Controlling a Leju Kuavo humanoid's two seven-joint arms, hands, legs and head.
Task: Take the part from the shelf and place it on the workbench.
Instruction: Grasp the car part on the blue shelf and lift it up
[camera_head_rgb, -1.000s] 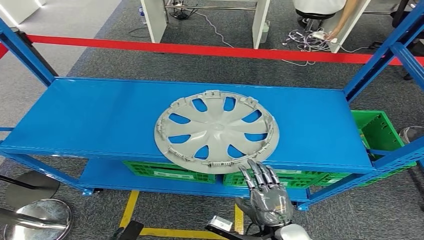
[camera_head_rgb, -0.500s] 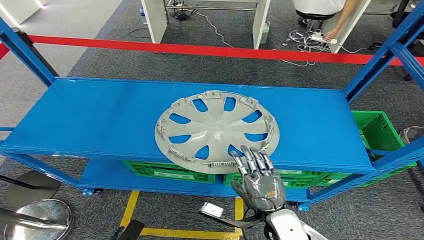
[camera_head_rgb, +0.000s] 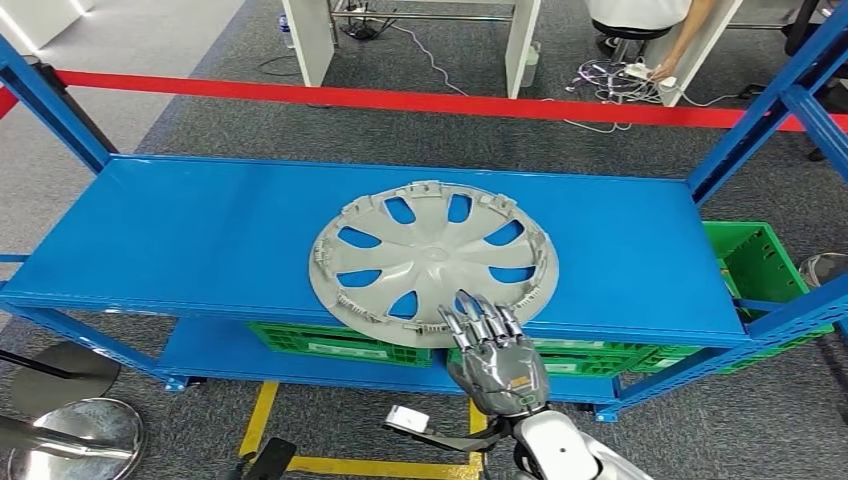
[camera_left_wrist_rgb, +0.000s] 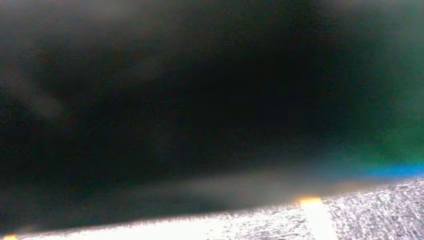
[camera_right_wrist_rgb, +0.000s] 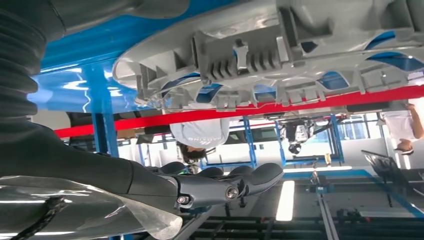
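Right hand (camera_head_rgb: 492, 362), fingers spread and holding nothing, has advanced left over the near rim of the grey wheel cover (camera_head_rgb: 433, 262) on the blue shelf (camera_head_rgb: 200, 240); grasp seems imminent.

Blue metal shelf unit (camera_head_rgb: 200, 240) with blue corner uprights, its upper deck carrying a single grey wheel cover (camera_head_rgb: 433, 262) that lies flat, right of centre, with its near rim overhanging the front edge of the deck; in the right wrist view the same wheel cover (camera_right_wrist_rgb: 280, 55) shows its ribbed rim clips against the blue deck (camera_right_wrist_rgb: 75, 85). The lower deck (camera_head_rgb: 215, 350) holds green plastic crates (camera_head_rgb: 335, 342) set side by side. The unit stands on grey carpeted floor (camera_head_rgb: 750, 420) marked with yellow tape (camera_head_rgb: 258, 420) near its front.
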